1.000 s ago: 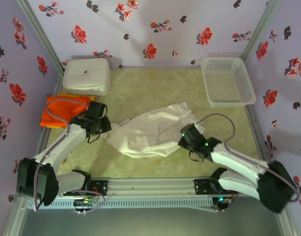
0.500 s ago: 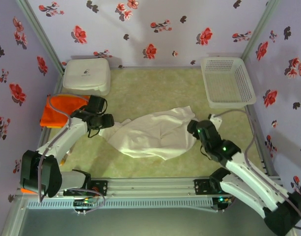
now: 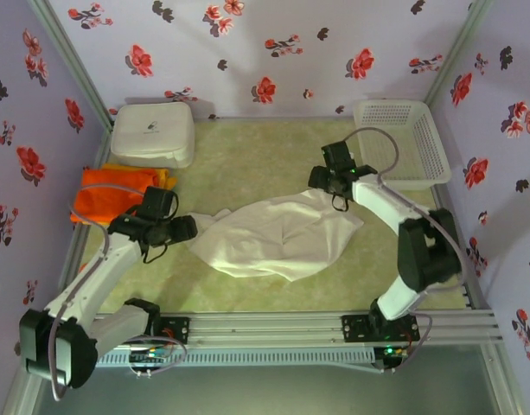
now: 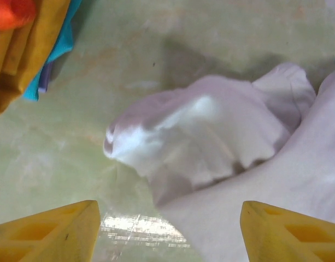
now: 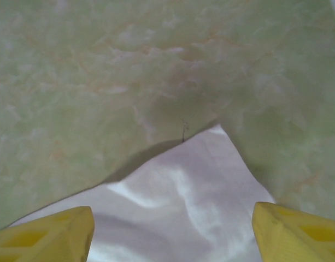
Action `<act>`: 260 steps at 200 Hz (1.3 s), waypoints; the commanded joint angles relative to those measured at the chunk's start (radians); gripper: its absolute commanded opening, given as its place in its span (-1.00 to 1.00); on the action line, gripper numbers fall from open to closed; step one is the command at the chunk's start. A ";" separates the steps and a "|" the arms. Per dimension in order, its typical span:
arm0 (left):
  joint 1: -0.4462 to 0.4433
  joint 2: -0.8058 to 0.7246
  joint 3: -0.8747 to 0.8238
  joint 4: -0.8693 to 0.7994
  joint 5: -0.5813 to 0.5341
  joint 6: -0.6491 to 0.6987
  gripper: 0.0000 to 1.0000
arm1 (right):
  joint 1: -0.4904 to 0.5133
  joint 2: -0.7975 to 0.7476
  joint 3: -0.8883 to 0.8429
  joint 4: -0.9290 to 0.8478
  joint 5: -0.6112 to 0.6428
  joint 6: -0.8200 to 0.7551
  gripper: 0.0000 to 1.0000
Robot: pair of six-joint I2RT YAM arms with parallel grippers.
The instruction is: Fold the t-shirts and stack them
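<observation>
An off-white t-shirt lies crumpled and spread on the green table top. My left gripper hovers at its left end, open, with a bunched sleeve ahead of the yellow fingers and nothing between them. My right gripper is over the shirt's far right corner, open and empty, its fingers wide apart above the cloth. A folded orange t-shirt lies on a yellow one at the left edge; in the left wrist view this stack sits at the top left.
A white rounded box stands at the back left and a white mesh basket at the back right. A teal cloth edge shows under the folded stack. Bare table lies behind the white shirt.
Both grippers opened and let go of the white shirt. The right arm swung from the near right to the shirt's far right corner. The left gripper drew back slightly.
</observation>
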 commanded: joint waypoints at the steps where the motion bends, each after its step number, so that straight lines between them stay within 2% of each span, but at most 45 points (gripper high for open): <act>1: -0.003 -0.049 -0.024 -0.054 0.022 -0.054 0.39 | -0.027 0.117 0.068 -0.045 -0.025 -0.013 0.46; 20: -0.004 -0.065 -0.030 -0.055 0.046 -0.072 0.39 | -0.048 0.199 0.091 -0.037 -0.060 0.013 0.28; 43: -0.009 -0.072 -0.045 -0.047 0.047 -0.082 0.39 | -0.046 0.264 0.099 0.006 -0.105 0.012 0.22; 54: -0.010 -0.068 -0.053 -0.035 0.052 -0.084 0.39 | -0.044 0.297 0.118 0.004 -0.111 0.004 0.12; 60: -0.011 -0.063 -0.056 -0.031 0.053 -0.085 0.39 | -0.045 0.311 0.127 -0.001 -0.119 0.002 -0.01; 76: -0.013 -0.051 -0.056 -0.029 0.055 -0.083 0.39 | -0.041 0.311 0.122 0.014 -0.126 -0.001 -0.15; 81: -0.013 -0.050 -0.057 -0.027 0.053 -0.084 0.39 | -0.040 0.306 0.119 0.017 -0.124 0.001 -0.29; 92: -0.013 -0.048 -0.063 -0.017 0.054 -0.086 0.39 | -0.037 0.286 0.117 0.016 -0.111 -0.005 -0.44; 95: -0.012 -0.048 -0.065 -0.014 0.053 -0.087 0.39 | -0.036 0.277 0.114 0.016 -0.107 -0.006 -0.56; 120: -0.012 -0.044 -0.077 0.011 0.043 -0.090 0.38 | -0.037 0.191 0.100 -0.004 -0.077 -0.016 -1.00; 155: -0.011 -0.032 -0.085 0.048 0.041 -0.101 0.35 | -0.036 0.001 0.012 0.036 -0.075 -0.019 -1.00; 185: -0.012 -0.009 -0.118 0.120 0.106 -0.126 0.28 | -0.037 -0.176 -0.091 0.076 -0.073 -0.002 -1.00; 222: -0.015 0.054 -0.161 0.209 0.145 -0.149 0.36 | -0.038 -0.315 -0.160 0.062 -0.088 -0.006 -1.00; 260: -0.027 0.094 -0.204 0.303 0.182 -0.195 0.43 | -0.039 -0.486 -0.268 0.166 -0.091 -0.043 -1.00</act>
